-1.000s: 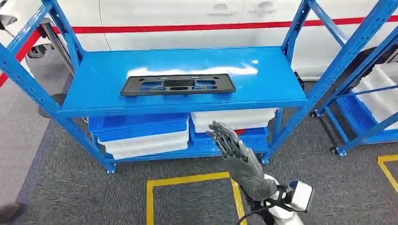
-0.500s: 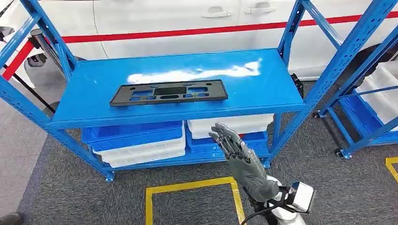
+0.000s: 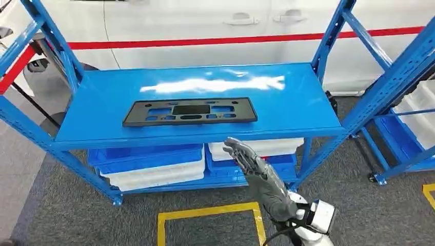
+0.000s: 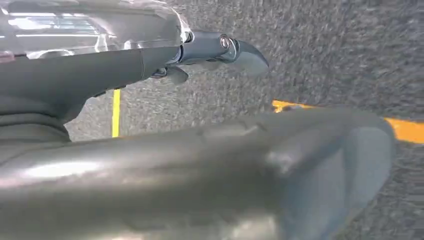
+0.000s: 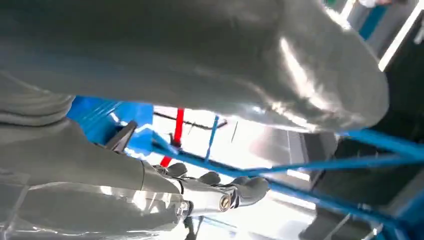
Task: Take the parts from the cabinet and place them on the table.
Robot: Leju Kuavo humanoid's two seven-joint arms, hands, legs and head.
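You had the blue cabinet [image 3: 308, 110] ahead, its uprights cut off at the frame edges. The black part [image 3: 190, 111] lay flat on the top shelf at eleven o'clock from your right hand [image 3: 250, 160], untouched. That hand hovered empty, fingers spread. Your left hand [image 4: 225, 165] was blurred; I couldn't tell its state.

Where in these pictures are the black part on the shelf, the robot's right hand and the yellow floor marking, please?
black part [image 3: 190, 111]: head view, its solid middle panel.
right hand [image 3: 251, 163]: head view, its palm, fingers apart.
yellow floor marking [image 3: 210, 210]: head view, its top strip.
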